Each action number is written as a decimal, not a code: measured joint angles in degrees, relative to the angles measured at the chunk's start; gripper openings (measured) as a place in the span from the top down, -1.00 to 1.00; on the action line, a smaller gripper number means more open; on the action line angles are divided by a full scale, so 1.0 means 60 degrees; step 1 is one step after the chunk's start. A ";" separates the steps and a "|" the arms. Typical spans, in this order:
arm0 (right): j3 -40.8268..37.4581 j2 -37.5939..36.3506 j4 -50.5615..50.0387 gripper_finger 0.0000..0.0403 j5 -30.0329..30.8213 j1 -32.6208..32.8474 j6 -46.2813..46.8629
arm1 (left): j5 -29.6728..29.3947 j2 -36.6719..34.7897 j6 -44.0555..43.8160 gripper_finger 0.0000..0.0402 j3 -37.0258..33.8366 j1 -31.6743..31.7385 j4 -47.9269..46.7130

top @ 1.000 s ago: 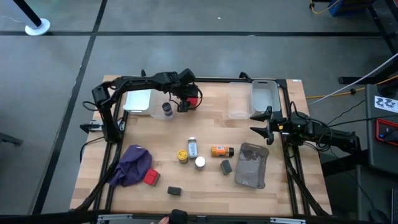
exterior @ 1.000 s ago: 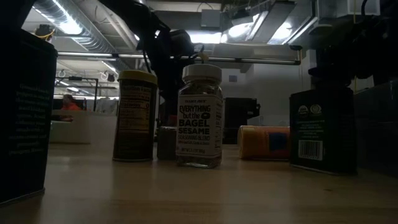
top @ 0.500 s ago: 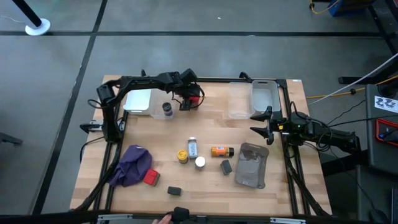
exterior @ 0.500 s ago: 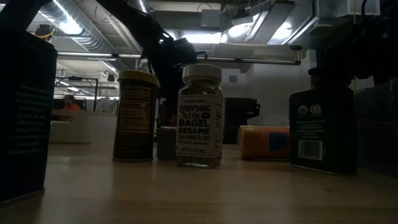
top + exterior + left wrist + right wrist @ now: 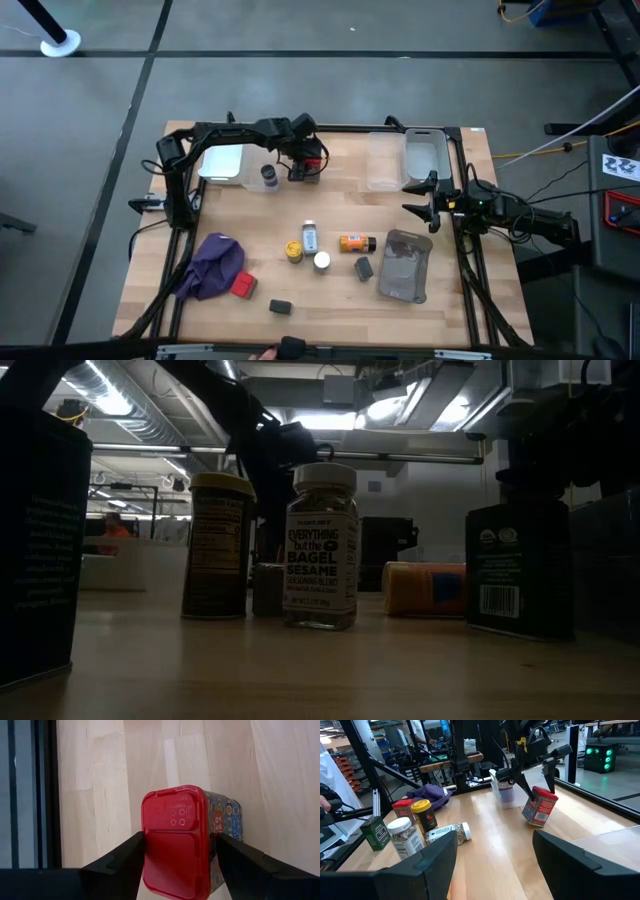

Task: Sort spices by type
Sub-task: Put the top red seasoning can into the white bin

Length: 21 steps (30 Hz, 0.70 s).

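**Left pincer clamped on the red tin at the far left of the bench**

Left pincer (image 5: 179,851) grasps the red tin (image 5: 180,840) across its two broad faces, one finger (image 5: 117,865) on each side, just under the lid. The right wrist view shows the tin (image 5: 539,806) tilted, one lower corner on or just above the bench (image 5: 350,200); contact cannot be confirmed.

**Handling**
- Judged rigid and light; the walls should tolerate the clamp without buckling.
- The printed faces look smooth, so slip under a sideways swing is possible. Keep the grip near the lid.
- The hinged lid may spring if squeezed across its flap.

**Clearances**
- A small purple-capped jar (image 5: 268,175) stands just left of the tin; a white tray (image 5: 222,162) lies farther left, at the bench's far edge.
- Two clear bins (image 5: 425,155) sit at the far right.
- Open bench lies between the tin and the middle cluster: the clear bottle (image 5: 309,237), yellow-lidded jar (image 5: 293,250), orange bottle (image 5: 354,243) and white-capped bottle (image 5: 322,261).
- A second red tin (image 5: 243,286) rests beside the purple cloth (image 5: 212,265), near left.

Right pincer (image 5: 424,199) waits released at the right edge
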 joint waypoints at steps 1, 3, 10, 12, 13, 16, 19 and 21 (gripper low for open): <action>0.0000 0.0000 0.0001 -0.29 0.0000 0.0000 -0.0001 | -0.0049 -0.0021 -0.0032 -0.07 0.0000 -0.0029 -0.0013; 0.0000 0.0000 0.0000 -0.29 0.0002 -0.0002 -0.0001 | -0.0231 -0.0027 -0.0102 -0.07 -0.0003 -0.0117 -0.0025; 0.0000 0.0000 0.0003 -0.29 0.0000 -0.0003 -0.0001 | -0.0601 -0.0032 -0.0117 -0.06 0.0240 -0.0582 -0.0315; 0.0000 0.0000 -0.0004 -0.29 0.0000 0.0000 -0.0001 | -0.0594 -0.0083 -0.0207 -0.06 0.0240 -0.0757 -0.0350; 0.0000 0.0000 0.0000 -0.29 0.0000 -0.0004 -0.0001 | -0.0587 -0.0125 -0.0266 -0.06 0.0240 -0.0833 -0.0389; 0.0000 0.0000 0.0000 -0.29 0.0000 -0.0002 -0.0001 | -0.0770 -0.0252 -0.0451 -0.06 0.0240 -0.1094 -0.0589; 0.0000 0.0000 0.0000 -0.29 0.0000 0.0000 -0.0001 | -0.1006 -0.0329 -0.0550 -0.06 0.0248 -0.1343 -0.0755; 0.0000 -0.0002 0.0000 -0.29 0.0000 -0.0002 -0.0001 | -0.1095 -0.0329 -0.0565 -0.06 0.0248 -0.1504 -0.0868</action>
